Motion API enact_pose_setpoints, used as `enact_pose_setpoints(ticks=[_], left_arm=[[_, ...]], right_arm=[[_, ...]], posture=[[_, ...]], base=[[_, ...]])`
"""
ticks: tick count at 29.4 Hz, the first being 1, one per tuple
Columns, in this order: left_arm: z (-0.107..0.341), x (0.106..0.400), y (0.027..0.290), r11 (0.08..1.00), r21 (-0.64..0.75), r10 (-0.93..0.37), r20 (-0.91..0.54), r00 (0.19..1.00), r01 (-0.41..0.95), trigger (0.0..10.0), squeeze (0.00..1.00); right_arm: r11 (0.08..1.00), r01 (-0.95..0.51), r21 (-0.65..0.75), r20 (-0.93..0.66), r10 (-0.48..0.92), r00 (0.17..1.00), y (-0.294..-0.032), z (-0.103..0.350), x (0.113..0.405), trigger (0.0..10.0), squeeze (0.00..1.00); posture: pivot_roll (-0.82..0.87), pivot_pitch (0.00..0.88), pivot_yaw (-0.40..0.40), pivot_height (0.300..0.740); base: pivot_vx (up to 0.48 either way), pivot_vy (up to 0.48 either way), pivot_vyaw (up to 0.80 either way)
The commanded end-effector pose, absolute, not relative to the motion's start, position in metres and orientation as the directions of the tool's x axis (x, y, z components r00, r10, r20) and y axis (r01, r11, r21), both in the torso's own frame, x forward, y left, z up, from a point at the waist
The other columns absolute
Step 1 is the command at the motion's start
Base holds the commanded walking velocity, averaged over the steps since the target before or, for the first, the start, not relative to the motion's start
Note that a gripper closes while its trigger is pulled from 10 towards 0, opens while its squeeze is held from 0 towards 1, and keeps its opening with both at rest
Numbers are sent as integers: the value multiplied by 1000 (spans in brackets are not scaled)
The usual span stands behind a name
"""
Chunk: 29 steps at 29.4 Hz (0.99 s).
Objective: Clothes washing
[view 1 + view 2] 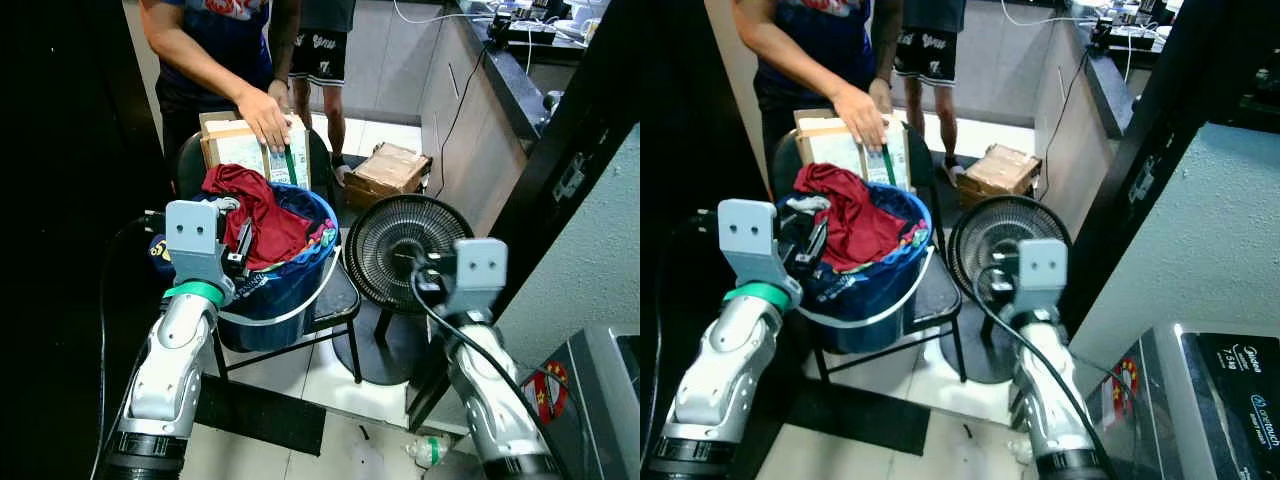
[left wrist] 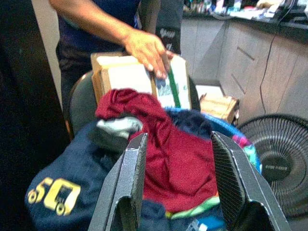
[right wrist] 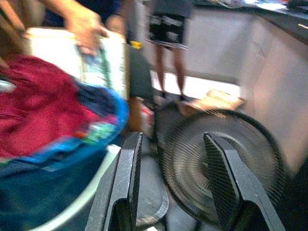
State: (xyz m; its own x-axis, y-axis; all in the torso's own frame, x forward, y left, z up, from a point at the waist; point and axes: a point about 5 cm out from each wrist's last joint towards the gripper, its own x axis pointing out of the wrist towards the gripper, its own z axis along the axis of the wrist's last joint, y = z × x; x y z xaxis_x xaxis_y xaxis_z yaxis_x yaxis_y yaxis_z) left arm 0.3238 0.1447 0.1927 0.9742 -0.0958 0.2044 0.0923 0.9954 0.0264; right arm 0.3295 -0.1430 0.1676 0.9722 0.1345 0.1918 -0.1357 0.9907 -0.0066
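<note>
A blue bucket point(image 1: 292, 288) heaped with clothes stands on a black chair point(image 1: 340, 298). A red garment point(image 1: 262, 212) lies on top, and a navy one with a yellow print point(image 2: 57, 188) hangs over the near rim. My left gripper point(image 2: 178, 192) is open at the bucket's left rim, its fingers point(image 1: 241, 243) pointing at the red garment and holding nothing. My right gripper point(image 3: 179, 192) is open too, held in front of a black floor fan point(image 1: 398, 238) to the right of the chair.
A person's hand point(image 1: 264, 116) rests on a cardboard box point(image 1: 240, 142) standing at the chair's back. Another person point(image 1: 322, 55) stands behind. A second box point(image 1: 390, 168) lies on the floor. A washing machine point(image 1: 600, 385) is at the near right, a dark counter point(image 1: 505, 75) behind.
</note>
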Motion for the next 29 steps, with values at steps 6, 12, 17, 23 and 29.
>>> enact_pose_setpoints(ticks=[6,12,17,23,29], left_arm=[[193,329,141,995,34,-96,203,974,91,10000,0],[197,330,145,998,16,-65,211,975,63,10000,0],[200,332,150,999,9,-46,219,975,45,10000,0],[201,334,153,999,-1,-31,226,974,32,10000,0],[205,333,156,999,-6,-34,236,971,36,10000,0]], right_arm=[[979,-191,69,152,179,972,-130,166,338,10000,0],[975,-212,58,163,201,966,-127,169,337,10000,0],[976,-199,87,149,185,971,-131,163,336,10000,0],[977,-198,79,136,186,973,-134,161,337,10000,0],[977,-206,59,139,197,970,-131,162,338,10000,0]], posture=[[64,0,44,740],[95,0,10,740],[87,0,-4,740],[93,0,-26,740],[106,1,-33,740]], base=[[0,0,0],[254,0,400],[364,0,480],[377,0,0],[375,0,0]])
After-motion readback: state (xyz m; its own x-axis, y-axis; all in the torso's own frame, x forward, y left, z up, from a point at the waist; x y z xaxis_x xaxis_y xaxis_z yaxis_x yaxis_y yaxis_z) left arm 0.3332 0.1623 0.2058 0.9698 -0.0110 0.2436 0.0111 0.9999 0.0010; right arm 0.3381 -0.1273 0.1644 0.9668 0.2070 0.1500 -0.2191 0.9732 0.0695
